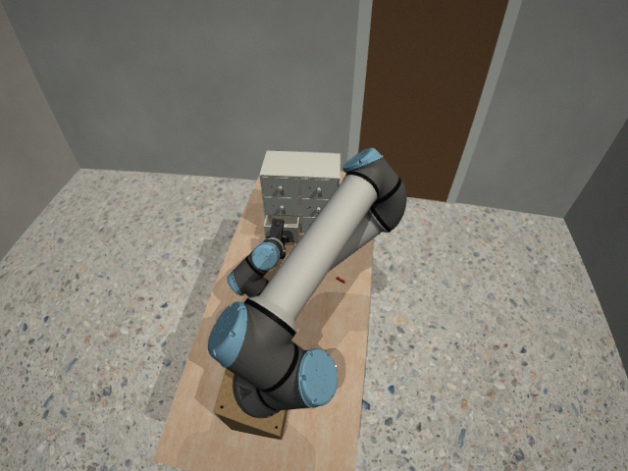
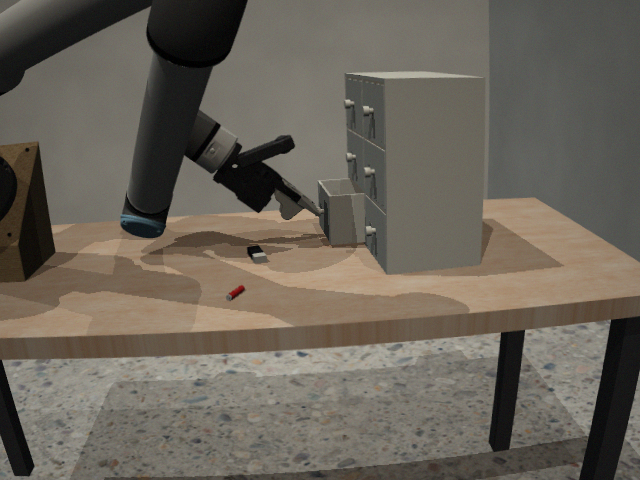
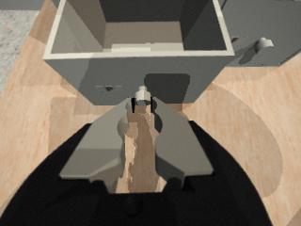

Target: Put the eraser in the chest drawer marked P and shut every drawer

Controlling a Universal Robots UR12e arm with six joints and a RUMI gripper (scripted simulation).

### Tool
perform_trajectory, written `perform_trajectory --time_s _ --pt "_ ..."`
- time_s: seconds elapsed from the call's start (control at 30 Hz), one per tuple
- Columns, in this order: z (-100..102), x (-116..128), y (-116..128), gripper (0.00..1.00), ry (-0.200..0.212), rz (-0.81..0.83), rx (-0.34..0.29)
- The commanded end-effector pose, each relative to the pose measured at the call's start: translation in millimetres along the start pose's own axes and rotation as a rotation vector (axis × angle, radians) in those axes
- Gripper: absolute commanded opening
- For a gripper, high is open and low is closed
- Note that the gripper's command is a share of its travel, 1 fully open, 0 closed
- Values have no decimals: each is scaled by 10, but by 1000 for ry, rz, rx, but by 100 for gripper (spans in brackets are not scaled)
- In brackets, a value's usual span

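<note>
The cream chest (image 2: 416,170) stands upright on the table, with two columns of grey drawers. Its bottom left drawer (image 2: 342,210) is pulled partway out and looks empty in the wrist view (image 3: 141,42). My gripper (image 3: 143,98) is shut on this drawer's small knob (image 3: 142,95), which also shows in the exterior view (image 2: 319,210). The eraser (image 2: 257,253), a black and white block, lies on the table below the gripper, apart from the fingers. I cannot read the drawer marks.
A small red cylinder (image 2: 235,292) lies nearer the table's front edge; it also shows in the top view (image 1: 340,279). The other drawers look shut. The arm's base block (image 2: 20,206) stands at the left end.
</note>
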State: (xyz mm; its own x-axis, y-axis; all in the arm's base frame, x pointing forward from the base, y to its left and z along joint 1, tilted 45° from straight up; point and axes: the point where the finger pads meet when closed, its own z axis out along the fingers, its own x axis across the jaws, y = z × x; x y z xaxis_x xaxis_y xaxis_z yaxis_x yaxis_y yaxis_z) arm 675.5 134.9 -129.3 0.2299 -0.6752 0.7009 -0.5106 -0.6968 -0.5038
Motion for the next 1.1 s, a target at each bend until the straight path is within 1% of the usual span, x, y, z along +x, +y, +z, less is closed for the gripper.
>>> perform_trajectory --time_s 0.0,0.5,0.53,0.6,0.63,0.7,0.73,0.87,0.9,1.07 --pt "-4 0 -5 7 0 0 1" --pt "-4 0 -5 7 0 0 1" --pt "-4 0 -5 10 0 0 1" --pt "-4 0 -5 10 0 0 1" --pt "-4 0 -5 12 0 0 1" --pt "-4 0 -5 12 0 0 1" --pt "-4 0 -5 15 0 0 1" --pt "-4 0 -5 15 0 0 1" --pt "-4 0 -5 17 0 0 1" --pt "-4 0 -5 20 0 0 1"
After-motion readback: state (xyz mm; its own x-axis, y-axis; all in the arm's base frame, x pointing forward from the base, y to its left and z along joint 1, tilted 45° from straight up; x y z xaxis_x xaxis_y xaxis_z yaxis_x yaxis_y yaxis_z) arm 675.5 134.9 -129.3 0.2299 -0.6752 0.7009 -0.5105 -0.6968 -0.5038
